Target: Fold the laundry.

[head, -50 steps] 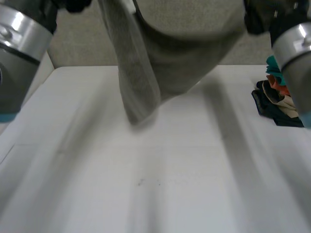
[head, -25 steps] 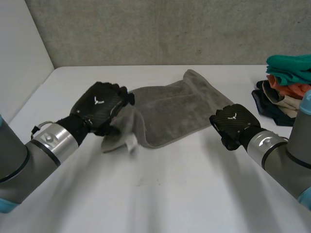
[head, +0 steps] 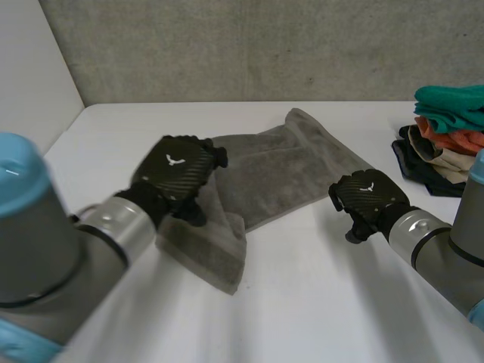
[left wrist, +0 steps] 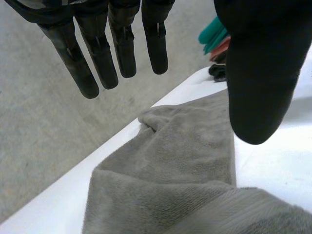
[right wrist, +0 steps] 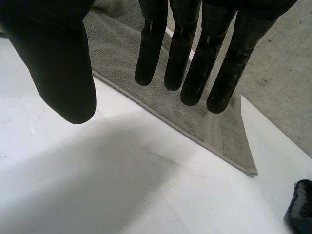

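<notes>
White worktop (head: 318, 302): near part bare, with open room in front and between the arms.
Left hand (head: 178, 168): fingers straight, thumb apart, nothing held; over the near left end of a grey terry-cloth towel (head: 283, 170).
Right hand (head: 367, 198): fingers straight, empty; over bare surface, with its fingertips at the towel's right-hand edge.
Towel: rumpled on the worktop, running from a doubled-over near left end towards the far middle.
Pile of teal, orange, beige and dark garments (head: 439, 144): at the worktop's right edge, apart from the towel.
Grey concrete wall (head: 249, 45): behind the far edge.
White side wall (head: 30, 68): at left.
</notes>
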You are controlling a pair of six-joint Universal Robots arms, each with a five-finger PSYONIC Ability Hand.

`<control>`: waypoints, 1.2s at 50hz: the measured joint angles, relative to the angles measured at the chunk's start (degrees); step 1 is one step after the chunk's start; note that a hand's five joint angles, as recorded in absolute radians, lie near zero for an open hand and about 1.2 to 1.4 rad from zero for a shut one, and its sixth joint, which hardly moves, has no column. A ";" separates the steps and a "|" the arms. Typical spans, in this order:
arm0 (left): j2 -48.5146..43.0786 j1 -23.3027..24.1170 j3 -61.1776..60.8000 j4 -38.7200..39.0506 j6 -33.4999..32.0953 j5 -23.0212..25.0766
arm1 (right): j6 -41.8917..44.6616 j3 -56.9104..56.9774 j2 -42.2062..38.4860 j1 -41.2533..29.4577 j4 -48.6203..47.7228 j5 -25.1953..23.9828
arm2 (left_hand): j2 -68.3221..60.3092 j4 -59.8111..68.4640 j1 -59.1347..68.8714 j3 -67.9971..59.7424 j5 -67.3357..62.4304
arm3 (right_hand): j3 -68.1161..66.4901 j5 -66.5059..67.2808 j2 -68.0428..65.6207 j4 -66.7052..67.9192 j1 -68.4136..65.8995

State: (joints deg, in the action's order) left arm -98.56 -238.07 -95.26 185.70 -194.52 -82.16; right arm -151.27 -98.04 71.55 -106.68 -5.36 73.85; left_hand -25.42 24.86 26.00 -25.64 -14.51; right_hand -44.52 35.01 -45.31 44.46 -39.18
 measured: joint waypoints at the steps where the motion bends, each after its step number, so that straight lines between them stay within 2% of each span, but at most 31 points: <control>1: -1.93 2.02 0.93 0.91 1.09 -3.12 | 0.03 -0.23 -0.01 0.00 -0.03 0.04 | 0.00 0.00 0.00 0.00 0.00 | 0.00 0.00 0.00 0.00 0.00; 5: -9.08 8.49 4.61 3.44 2.66 -11.61 | 0.06 -0.64 -0.04 -0.03 -0.07 0.14 | 0.00 0.00 0.00 0.00 0.00 | 2.21 -2.30 1.60 -2.28 1.67; 10: -17.95 14.12 9.43 4.69 2.75 -18.38 | 0.08 -1.21 -0.06 -0.05 -0.13 0.20 | 0.00 0.00 0.00 0.00 0.00 | 2.40 -2.61 1.60 -2.56 2.31; 18: -29.80 16.93 16.98 6.92 2.17 -22.72 | 0.07 -2.02 -0.06 -0.03 -0.18 0.19 | -0.27 0.50 0.20 -0.18 -0.93 | 2.40 -2.61 1.60 -2.56 2.31; 25: -34.00 16.81 20.29 8.73 1.38 -23.15 | 0.07 -2.32 -0.03 -0.03 -0.18 0.16 | -2.22 3.12 0.95 -2.01 -3.68 | 2.40 -2.61 1.60 -2.56 2.31; 32: -37.91 14.91 22.55 11.83 -6.58 -25.12 | 0.10 -2.54 -0.01 0.04 -0.18 0.09 | -6.10 7.07 5.23 -5.98 -7.34 | 2.39 -2.61 1.60 -2.56 2.31; 38: -37.79 13.15 21.88 13.29 -10.21 -26.29 | 0.10 -2.52 0.00 0.02 -0.19 0.07 | -9.00 9.72 8.53 -8.69 -9.74 | 2.39 -2.61 1.60 -2.56 2.31; 52: -34.50 8.56 17.68 13.09 -13.02 -27.47 | 0.10 -2.55 0.01 -0.02 -0.17 0.07 | -9.74 10.38 8.91 -9.44 -10.53 | 2.40 -2.61 1.60 -2.56 2.31; 54: -34.45 8.02 16.62 13.35 -14.48 -27.46 | 0.10 -2.58 0.01 -0.03 -0.17 0.07 | -21.73 22.28 22.89 -21.43 -22.26 | 2.39 -2.61 1.60 -2.56 2.31; 56: -34.42 7.96 16.47 13.43 -14.65 -27.44 | 0.10 -2.58 0.01 -0.03 -0.17 0.07 | -24.32 24.33 25.11 -23.42 -24.27 | 2.40 -2.61 1.60 -2.56 2.31; 57: -34.09 7.66 15.56 14.07 -15.44 -27.38 | 0.10 -2.58 0.03 -0.03 -0.17 0.05 | -35.17 36.19 36.38 -35.09 -36.04 | 2.39 -2.61 1.60 -2.56 2.31; 60: -32.10 7.32 13.76 15.54 -16.12 -27.23 | 0.10 -2.45 0.03 -0.02 -0.16 0.05 | -41.85 43.58 39.38 -42.06 -41.02 | 2.39 -2.63 1.60 -2.66 2.32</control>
State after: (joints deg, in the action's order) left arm -130.66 -230.75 -81.49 201.24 -210.64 -109.39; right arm -151.17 -100.49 71.57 -106.70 -5.52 73.90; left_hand -67.28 68.44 65.38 -67.70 -55.52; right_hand -42.13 32.38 -43.70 41.81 -36.86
